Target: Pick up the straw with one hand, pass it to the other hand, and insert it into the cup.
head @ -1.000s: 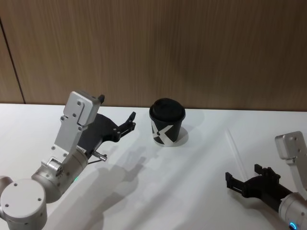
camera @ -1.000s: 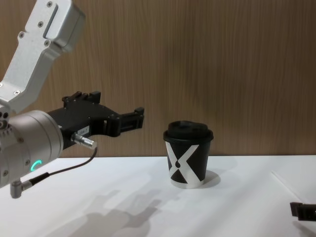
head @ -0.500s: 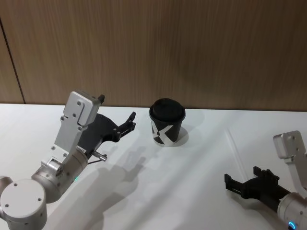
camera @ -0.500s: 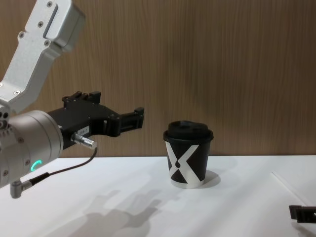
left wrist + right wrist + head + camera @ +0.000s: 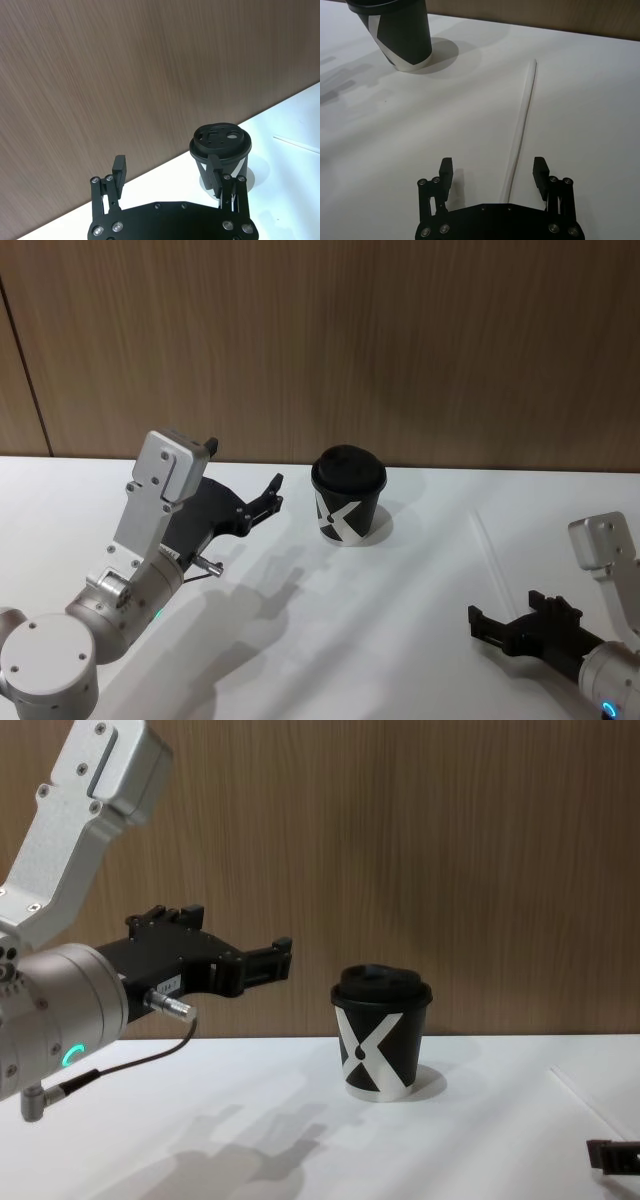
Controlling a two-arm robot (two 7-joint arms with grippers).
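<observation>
So far nothing of the task is judged to be done: the straw (image 5: 522, 125) is seen lying flat on the white worktop (image 5: 380, 620), toward its right edge, running from back to front and not yet lifted. The right gripper (image 5: 492, 167) is held low near the front right corner, its fingers spread apart and empty, with the straw's near end placed between them but, as far as can be told, not touched. The cup (image 5: 348, 498) is stood near the middle of the back edge, well apart from the straw, with its lid (image 5: 220, 140) fitted and openings shown in the top. The left gripper (image 5: 167, 167) is held raised over the left part of the worktop, beside the cup, fingers parted around nothing. The grasp, the handover and the insertion are all left to do
</observation>
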